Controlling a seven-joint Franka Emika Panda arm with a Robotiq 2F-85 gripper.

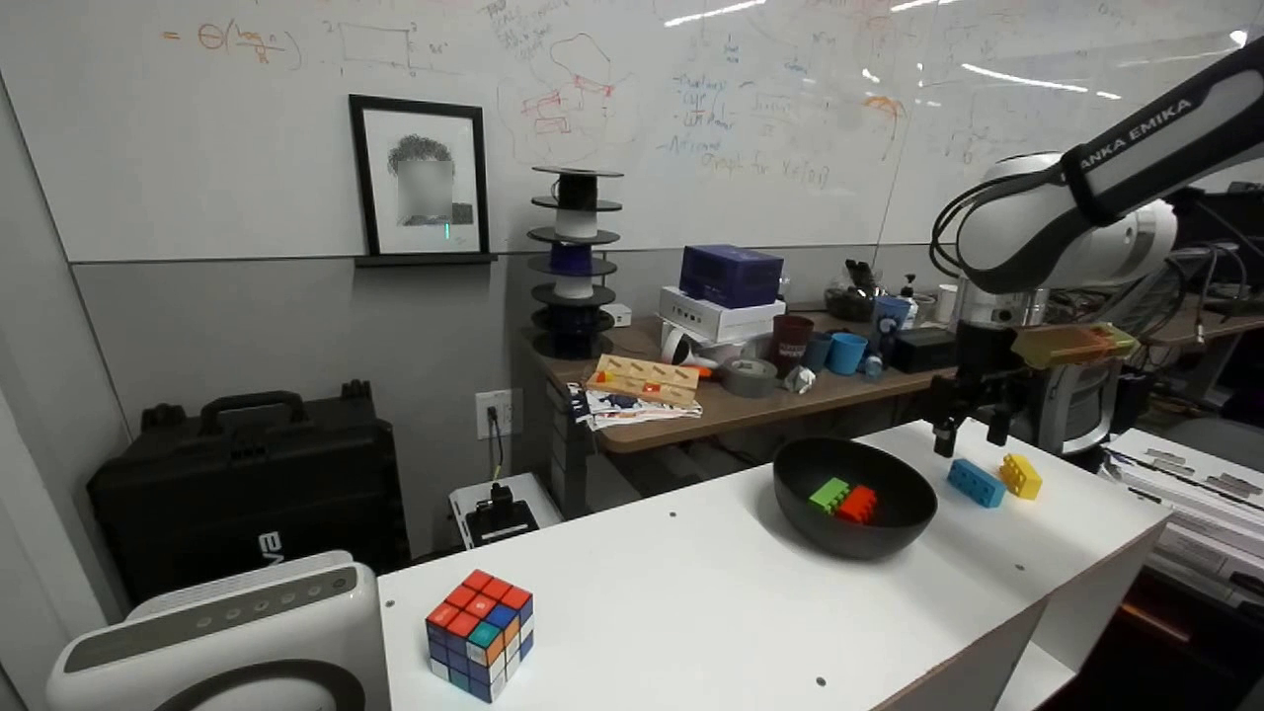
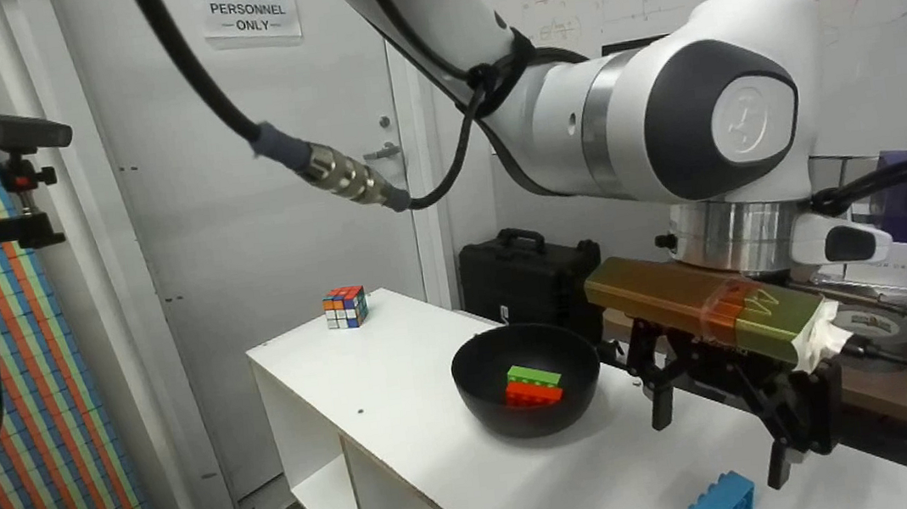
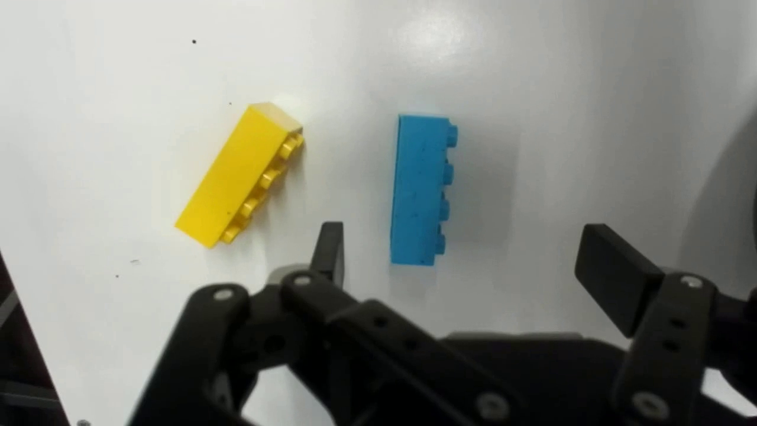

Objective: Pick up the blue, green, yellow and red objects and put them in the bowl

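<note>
Black two-fingered gripper [image 3: 458,254] hovering by blue studded plastic block [image 3: 417,192]
Fingers [image 3: 618,278] wide apart, holding nothing; height hard to judge.

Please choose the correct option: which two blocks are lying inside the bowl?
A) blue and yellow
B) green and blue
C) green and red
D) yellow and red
C, because both exterior views show the green block and red block inside the bowl, while the blue block and yellow block lie outside it.
</note>
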